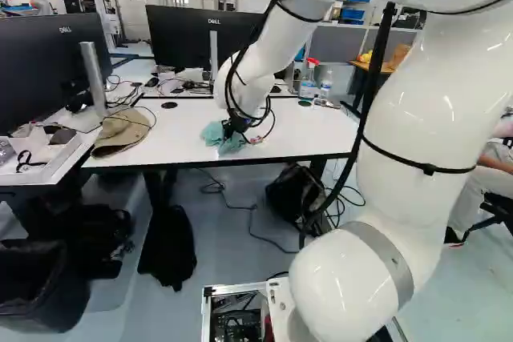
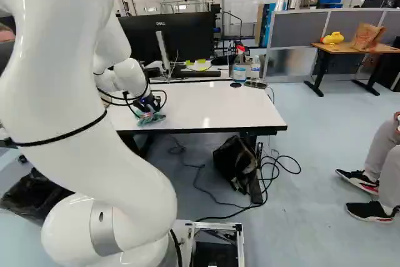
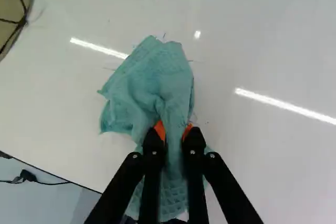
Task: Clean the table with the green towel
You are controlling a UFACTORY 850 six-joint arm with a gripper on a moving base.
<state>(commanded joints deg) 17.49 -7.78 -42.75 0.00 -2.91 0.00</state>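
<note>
Claw (image 1: 233,126) low over the white table (image 2: 219,107), near its front edge, its two fingers partly closed with bunched cloth between them; on my wrist view the orange pads (image 3: 159,129) press into the green towel (image 3: 147,85) from both sides, so I have hold of it by a gathered fold; the towel lies on the tabletop, one crumpled part spread out ahead of the fingers and another trailing back beneath them.

I can see a few thin dark marks (image 3: 190,61) on the white surface close around the cloth; I can't tell what they are; a tan fabric item (image 1: 120,132) with a black cable across it sits well apart from the towel, toward the left of the left base view; a spray bottle with a red top (image 2: 239,67) stands by the table's far edge in my right base view, a clear bottle (image 2: 255,68) just beside it; a black monitor (image 2: 167,37) stands beyond the tabletop; under the table I make out a dark bag (image 2: 234,161) on the floor, cables (image 2: 270,179) looping beside it.
</note>
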